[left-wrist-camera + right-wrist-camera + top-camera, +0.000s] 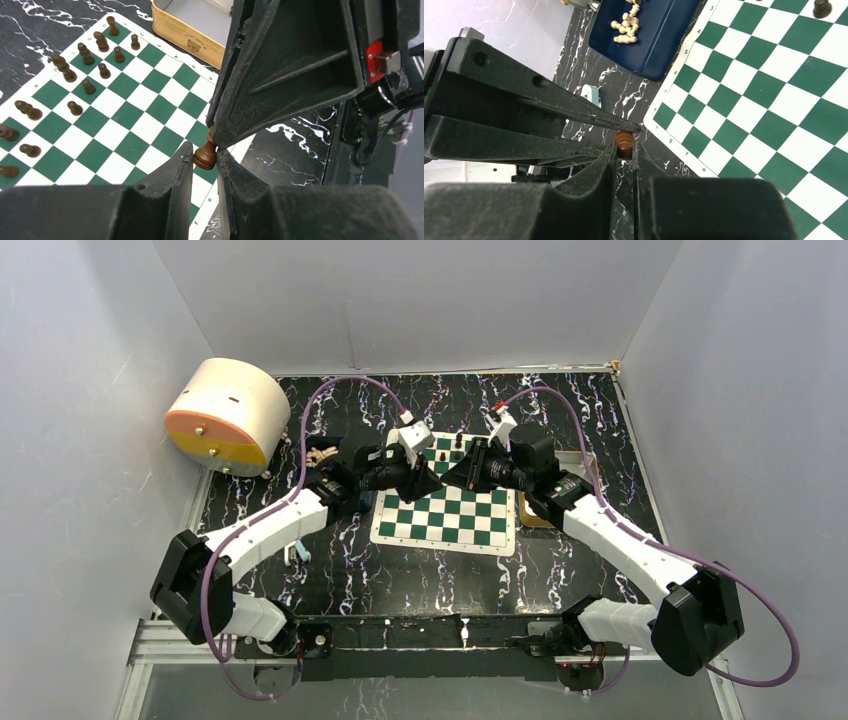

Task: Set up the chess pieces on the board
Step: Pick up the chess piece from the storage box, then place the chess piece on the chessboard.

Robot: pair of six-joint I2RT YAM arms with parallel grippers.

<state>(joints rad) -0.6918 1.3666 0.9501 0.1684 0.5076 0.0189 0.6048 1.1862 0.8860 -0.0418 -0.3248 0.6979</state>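
Chess piece of dark brown turned wood point(205, 156) hangs over the flat green-and-white checked board point(145, 125), with the left claw point(205, 151) clamped on its base and the right claw point(625, 146) clamped on its other end. Farther along the board, more dark brown chess pieces point(88, 86) stand in two rows down one side. Beyond the board's right edge, a gold rectangular tin tray point(185, 42) sits on the black marbled surface point(50, 20).

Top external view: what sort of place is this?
Probably a lab robot cell: plain white panel walls box in a black marble-patterned table, with two white robot arms on a metal rail.
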